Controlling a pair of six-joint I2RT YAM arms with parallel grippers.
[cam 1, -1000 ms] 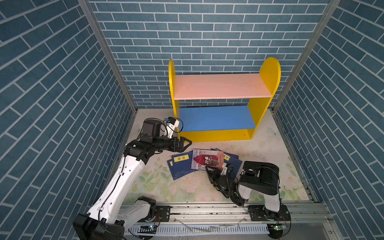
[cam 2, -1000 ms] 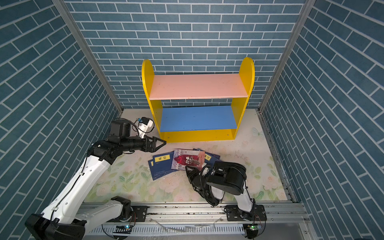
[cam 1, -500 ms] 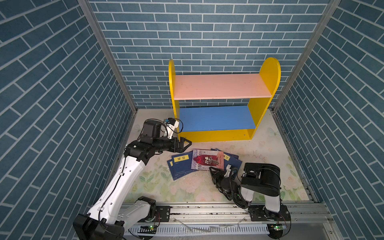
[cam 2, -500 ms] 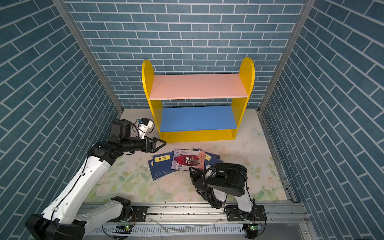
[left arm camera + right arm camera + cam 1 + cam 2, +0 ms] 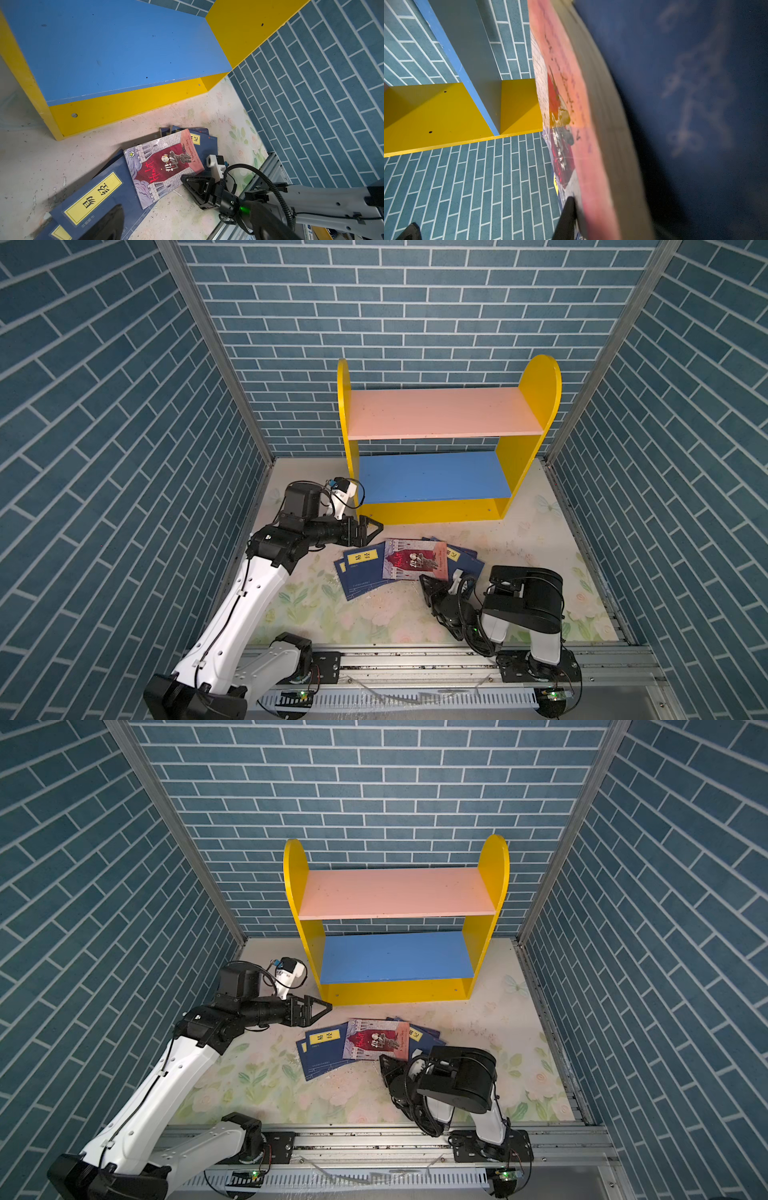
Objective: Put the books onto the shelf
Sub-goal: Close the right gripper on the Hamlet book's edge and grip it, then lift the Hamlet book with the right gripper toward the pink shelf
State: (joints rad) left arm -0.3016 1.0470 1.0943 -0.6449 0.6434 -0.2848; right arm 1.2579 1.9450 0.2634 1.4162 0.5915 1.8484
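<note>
Fingers point(image 5: 568, 216) of right gripper point(image 5: 184, 177) closed at corner of grey-and-red book point(image 5: 164, 166), grip unclear; left gripper point(image 5: 376, 531) fingers wide, hovering near shelf point(image 5: 432, 510) base; navy books point(image 5: 365, 580) on floor point(image 5: 519, 547).

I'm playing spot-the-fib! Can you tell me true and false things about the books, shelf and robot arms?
The books lie behind the shelf. False: they lie in front of it.
Its pink board and blue board hold nothing. True.
The Hamlet book lies topmost among the books. True.
The left gripper has shut jaws. False: they stand open.
The right gripper is at a corner of the Hamlet book. True.
</note>
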